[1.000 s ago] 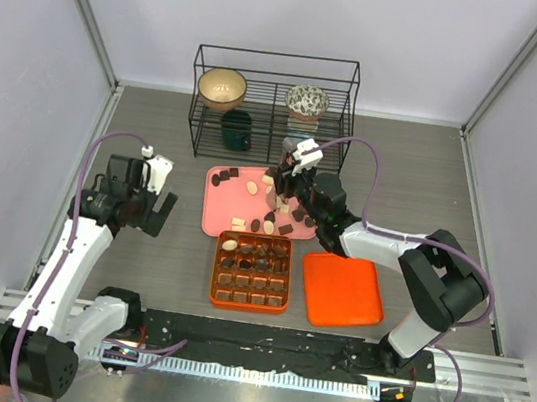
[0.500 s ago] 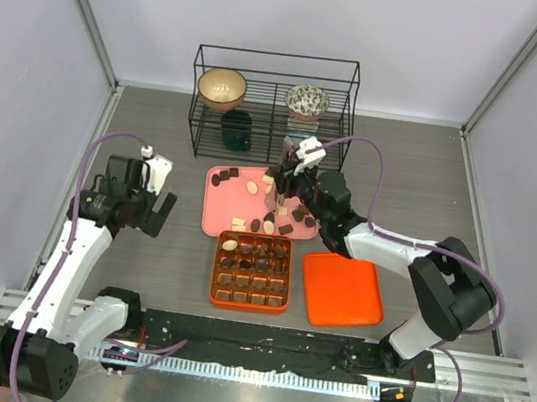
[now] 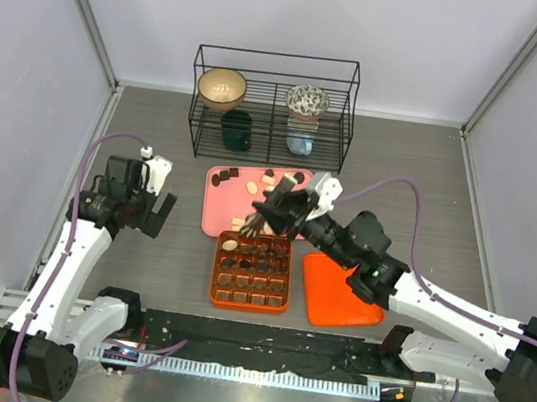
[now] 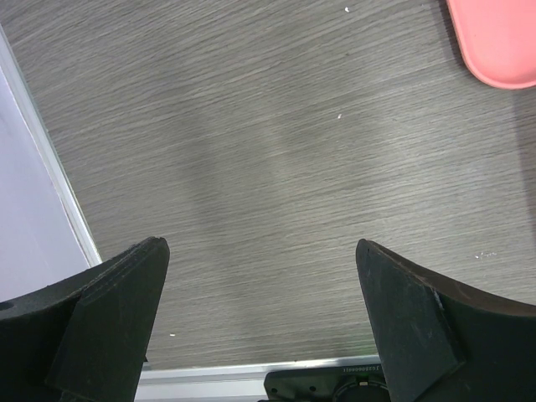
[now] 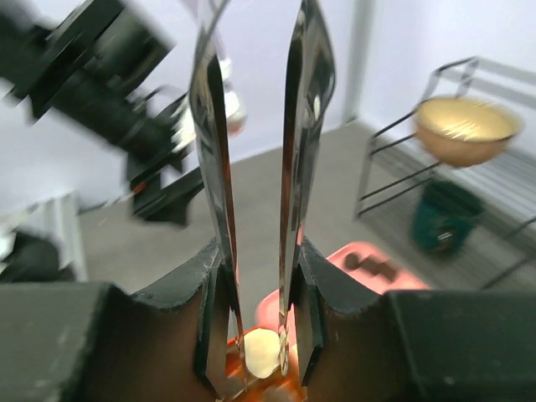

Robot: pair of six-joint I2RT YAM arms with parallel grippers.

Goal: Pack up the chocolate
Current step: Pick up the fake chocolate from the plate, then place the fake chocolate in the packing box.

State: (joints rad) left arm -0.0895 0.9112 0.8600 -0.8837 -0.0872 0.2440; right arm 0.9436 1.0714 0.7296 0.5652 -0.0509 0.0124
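My right gripper is shut on a pair of metal tongs. Their tips pinch a cream-white piece of chocolate just above the far left corner of the orange gridded box. The box's far rows hold dark pieces and one cream piece. More chocolate lies on the pink tray behind the box. In the right wrist view my right gripper clamps the tongs' blades. My left gripper hangs open over bare table left of the tray, and in its wrist view the left gripper holds nothing.
An orange lid lies right of the box. A black wire rack at the back holds a tan bowl, a patterned bowl and a green cup. The tray's corner shows in the left wrist view.
My right arm has swung from the tray's right side toward the front and left, carrying the tongs to the box's far left corner, and its jaws have closed a little. The left arm has not moved.
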